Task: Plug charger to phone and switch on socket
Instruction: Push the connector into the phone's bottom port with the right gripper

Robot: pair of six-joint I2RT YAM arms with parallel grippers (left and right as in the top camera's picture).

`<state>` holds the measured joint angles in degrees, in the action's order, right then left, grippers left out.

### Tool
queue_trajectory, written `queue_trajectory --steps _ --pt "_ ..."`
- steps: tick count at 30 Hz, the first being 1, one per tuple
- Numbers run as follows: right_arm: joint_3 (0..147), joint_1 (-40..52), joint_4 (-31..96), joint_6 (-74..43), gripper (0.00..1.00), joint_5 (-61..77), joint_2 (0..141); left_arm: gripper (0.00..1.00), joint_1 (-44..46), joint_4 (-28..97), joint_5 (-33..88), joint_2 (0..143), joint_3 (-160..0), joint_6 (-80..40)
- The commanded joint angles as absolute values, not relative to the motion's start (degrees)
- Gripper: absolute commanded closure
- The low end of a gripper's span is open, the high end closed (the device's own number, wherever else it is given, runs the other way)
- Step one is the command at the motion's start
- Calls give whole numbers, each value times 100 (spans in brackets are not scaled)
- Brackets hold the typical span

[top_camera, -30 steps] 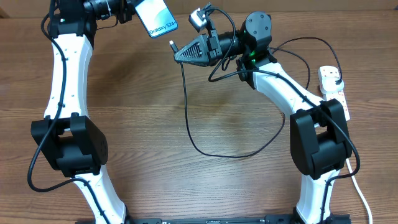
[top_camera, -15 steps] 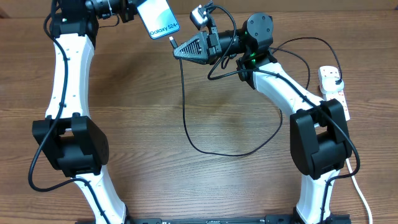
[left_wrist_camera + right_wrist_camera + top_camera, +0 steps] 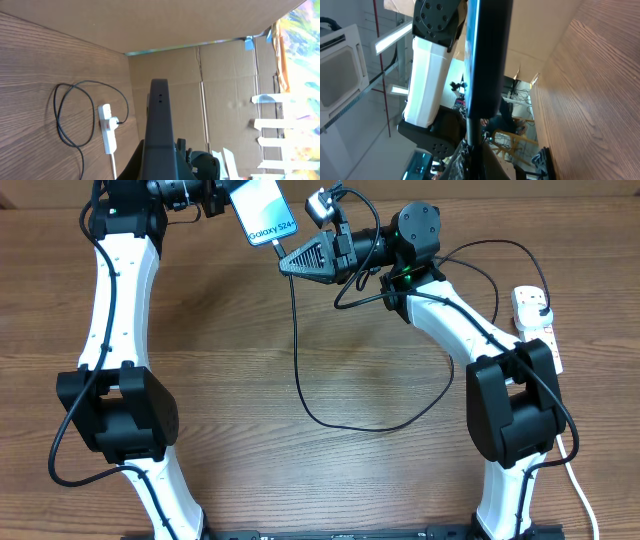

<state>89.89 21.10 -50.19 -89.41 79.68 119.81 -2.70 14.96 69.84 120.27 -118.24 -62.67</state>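
The phone (image 3: 265, 212), lit light blue with the text "Galaxy S24+", is held in the air at the top centre by my left gripper (image 3: 222, 197), which is shut on its far end. In the left wrist view the phone's dark edge (image 3: 159, 125) runs up from the jaws. My right gripper (image 3: 287, 260) is shut on the charger's connector end, whose tip (image 3: 277, 246) touches the phone's lower edge. The black charger cable (image 3: 330, 415) loops down over the table to its plug in the socket (image 3: 533, 320). In the right wrist view the connector (image 3: 473, 134) meets the phone's edge (image 3: 487, 55).
The white socket lies at the right table edge, its thick white cord (image 3: 580, 490) running down the right side. It also shows in the left wrist view (image 3: 107, 128) with the black cable loop (image 3: 65, 117). Cardboard walls (image 3: 220, 75) stand behind the table.
My left gripper has moved the phone right and slightly down toward the connector. The gap between connector tip and phone edge has closed. My right gripper has barely moved.
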Motion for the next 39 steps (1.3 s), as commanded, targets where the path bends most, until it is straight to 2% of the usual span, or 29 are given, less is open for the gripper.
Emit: queue_trajectory --steps 1,39 --pt "9083 2123 -5074 -8980 96 7891 11992 96 -226 1450 7352 11839 -11946 -6309" --pt "9083 2119 -5098 -8958 96 7778 11992 96 -283 1476 7376 11839 -11946 -6281"
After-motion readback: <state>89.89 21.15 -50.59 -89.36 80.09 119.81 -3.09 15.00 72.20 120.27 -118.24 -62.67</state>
